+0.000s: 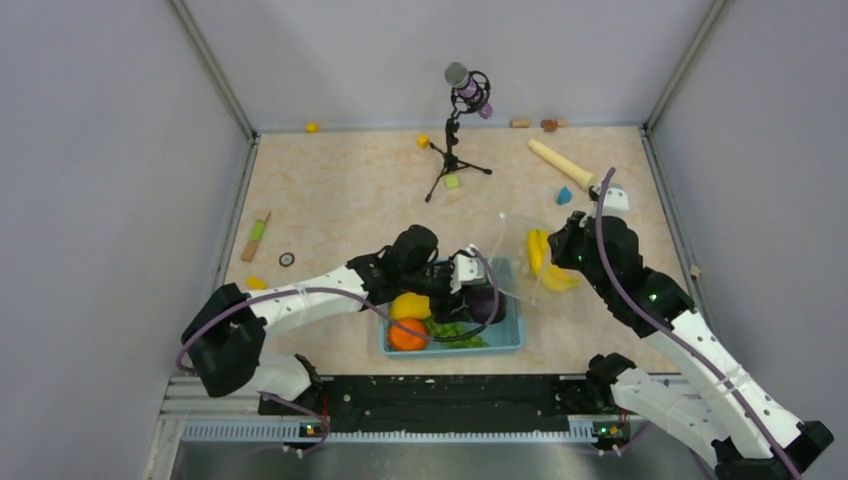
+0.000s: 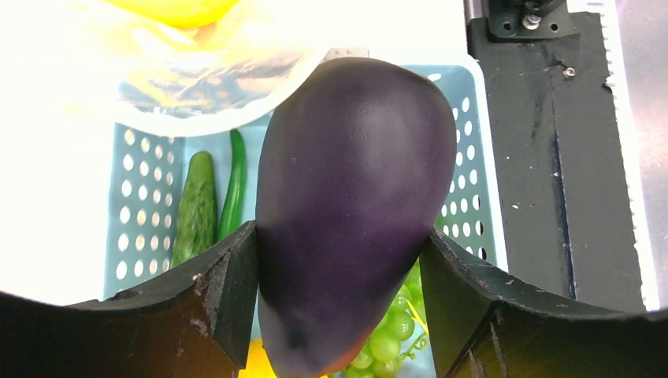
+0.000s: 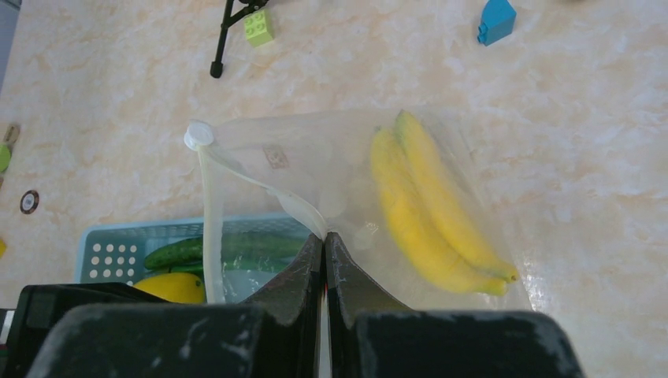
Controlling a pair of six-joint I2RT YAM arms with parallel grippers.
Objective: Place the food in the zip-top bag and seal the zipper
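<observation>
From my remote station: the left pincer (image 2: 339,244) is closed against both flanks of the dark purple toy eggplant (image 2: 346,205), one black finger on each side, directly above the right end of the light blue perforated plastic basket (image 2: 473,157). The left arm runs from its base, elbow out to the left of the basket, with the forearm stretched across to the basket's far edge and the wrist turned down over it.

The right pincer (image 3: 324,240) is pinched shut on the mouth edge of the clear soft plastic zip-top bag (image 3: 315,173), just beyond the basket's right corner. The thin whitish zipper strip (image 3: 208,220) gapes apart, one side dropping toward the basket, and it ends in a small round white tab (image 3: 197,135). A small square mark (image 3: 276,156) printed on the bag is too blurred for me to read. The right arm rises from its base to the right of the basket, its wrist bent back toward the basket.

Inside the bag, on the pale marbled surface (image 1: 340,190) to the right of the basket, lie the yellow toy bananas (image 3: 425,213). In the basket sit the bumpy green toy cucumber (image 2: 197,209), the green toy grapes (image 2: 386,342), the round toy orange (image 1: 407,336) and the yellow oval toy fruit (image 1: 410,305). Beyond the basket stand a black microphone tripod (image 1: 455,150) and a long beige wooden cylinder (image 1: 562,163).
</observation>
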